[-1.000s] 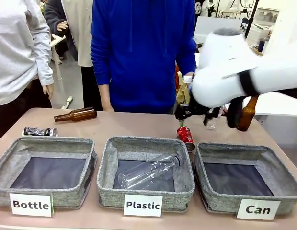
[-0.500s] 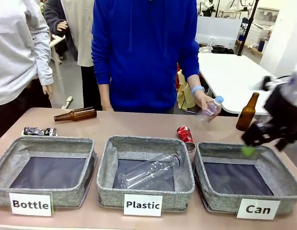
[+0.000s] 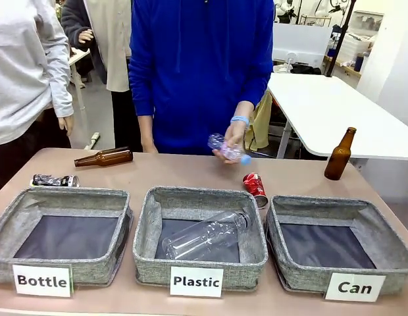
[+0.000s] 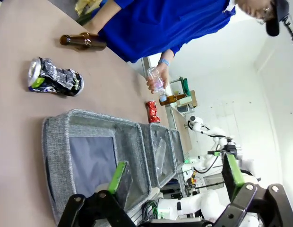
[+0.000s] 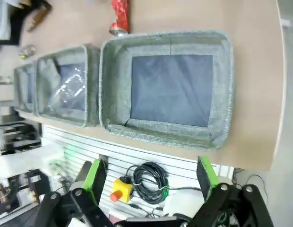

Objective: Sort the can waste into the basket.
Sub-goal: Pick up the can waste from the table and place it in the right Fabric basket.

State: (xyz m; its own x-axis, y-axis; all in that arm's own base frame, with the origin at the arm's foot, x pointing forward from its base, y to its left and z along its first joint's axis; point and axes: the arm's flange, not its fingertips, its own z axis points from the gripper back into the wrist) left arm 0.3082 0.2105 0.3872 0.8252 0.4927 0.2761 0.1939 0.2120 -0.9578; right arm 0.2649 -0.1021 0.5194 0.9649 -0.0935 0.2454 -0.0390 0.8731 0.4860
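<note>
— Can waste on your table (image 3: 191, 168): where does it lie?
— Your front view puts the red can (image 3: 255, 186) right of centre. It lies on the table just beside the far left corner of the basket (image 3: 322, 203) labelled "Can", which sits at lower right. The black can (image 3: 54, 180) lies at the left edge, behind the bin labelled "Bottle" (image 3: 66, 194).
— And your end effectors?
— Both are spread wide, pinching nothing. Your left end effector (image 4: 176, 170) looks along the row of bins, with the black can at the upper left of its wrist view. Your right end effector (image 5: 150, 172) has the basket mid-frame and the red can at the top edge.
— Who else is in the shot?
— A person in a blue top stands at the far side. One hand (image 3: 233, 135) holds a small clear bottle (image 3: 217, 141) above the table, at centre. A larger clear bottle (image 3: 204, 236) lies in the middle bin labelled "Plastic" (image 3: 199, 195). One brown bottle (image 3: 104, 157) lies at the left, and another (image 3: 339, 155) stands upright at the right.
</note>
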